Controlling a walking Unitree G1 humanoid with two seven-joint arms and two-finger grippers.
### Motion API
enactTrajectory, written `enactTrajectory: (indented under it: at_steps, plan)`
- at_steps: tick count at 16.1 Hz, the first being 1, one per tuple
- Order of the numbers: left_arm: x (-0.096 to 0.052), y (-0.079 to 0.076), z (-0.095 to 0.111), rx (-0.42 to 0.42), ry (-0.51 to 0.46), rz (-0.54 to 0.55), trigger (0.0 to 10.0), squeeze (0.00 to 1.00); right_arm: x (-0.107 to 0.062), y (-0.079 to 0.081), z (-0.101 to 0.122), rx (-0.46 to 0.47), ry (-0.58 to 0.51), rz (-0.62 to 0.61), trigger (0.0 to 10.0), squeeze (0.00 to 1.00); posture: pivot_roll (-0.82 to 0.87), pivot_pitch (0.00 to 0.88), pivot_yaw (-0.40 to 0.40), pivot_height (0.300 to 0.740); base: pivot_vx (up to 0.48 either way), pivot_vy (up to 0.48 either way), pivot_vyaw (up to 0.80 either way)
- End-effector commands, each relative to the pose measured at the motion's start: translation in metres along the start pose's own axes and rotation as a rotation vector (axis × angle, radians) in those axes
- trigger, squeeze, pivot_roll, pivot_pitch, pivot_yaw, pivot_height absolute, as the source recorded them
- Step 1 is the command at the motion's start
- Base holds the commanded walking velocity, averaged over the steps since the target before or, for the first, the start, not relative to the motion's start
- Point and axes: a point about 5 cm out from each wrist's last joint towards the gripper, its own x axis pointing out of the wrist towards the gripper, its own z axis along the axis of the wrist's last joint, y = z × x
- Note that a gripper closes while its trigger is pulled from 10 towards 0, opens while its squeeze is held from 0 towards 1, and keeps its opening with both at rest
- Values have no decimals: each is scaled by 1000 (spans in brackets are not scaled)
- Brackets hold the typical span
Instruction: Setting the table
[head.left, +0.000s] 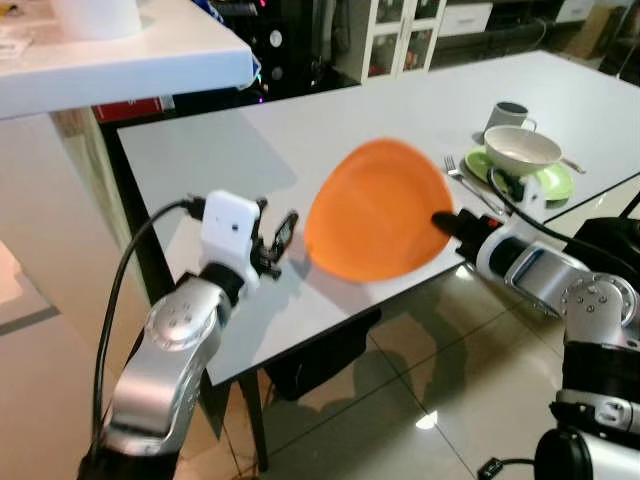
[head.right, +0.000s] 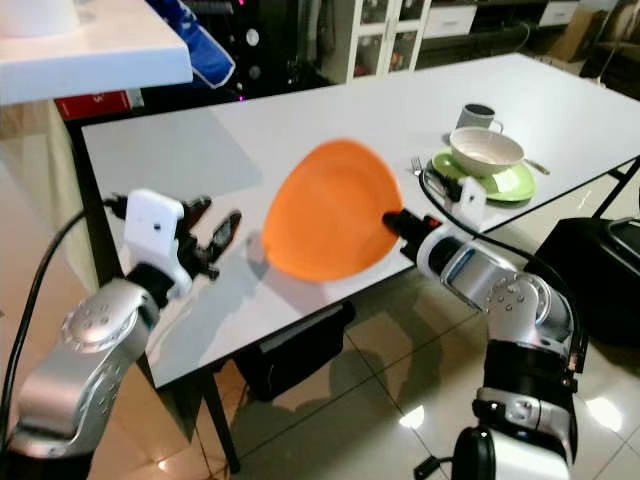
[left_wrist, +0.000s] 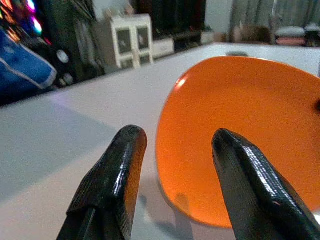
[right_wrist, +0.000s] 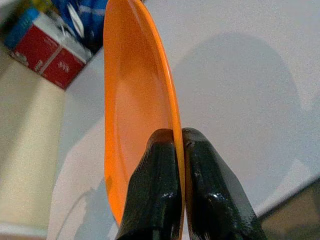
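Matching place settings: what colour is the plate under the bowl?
Light green; the plate under the cream bowl shows best in the left eye view.

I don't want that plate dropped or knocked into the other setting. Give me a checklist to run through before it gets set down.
1. Right pincer clamped on the orange plate rim: ok.
2. Plate level for placing: not ok, it is tilted up on edge.
3. Bare white table beneath the plate: ok.
4. Left pincer out of the way: cannot tell; it is open, close beside the plate's edge.
5. Apart from the green plate, bowl and fork: ok.
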Motion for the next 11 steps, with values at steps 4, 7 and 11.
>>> enactTrajectory:
  at_steps: [4,7,11]
  plan:
    - [-10,-20,-3,-53,72,-203,10000,0,14,-6,3,73,14,13,10000,0,45,0,-31,740,0,0,0]
    - [-15,-23,-5,-54,111,-251,10000,0,26,-6,2,93,12,6,10000,0,51,0,-27,740,0,0,0]
    - [-22,-19,-4,-53,139,-247,10000,0,45,-11,-1,168,-3,-22,10000,0,69,21,-30,740,0,0,0]
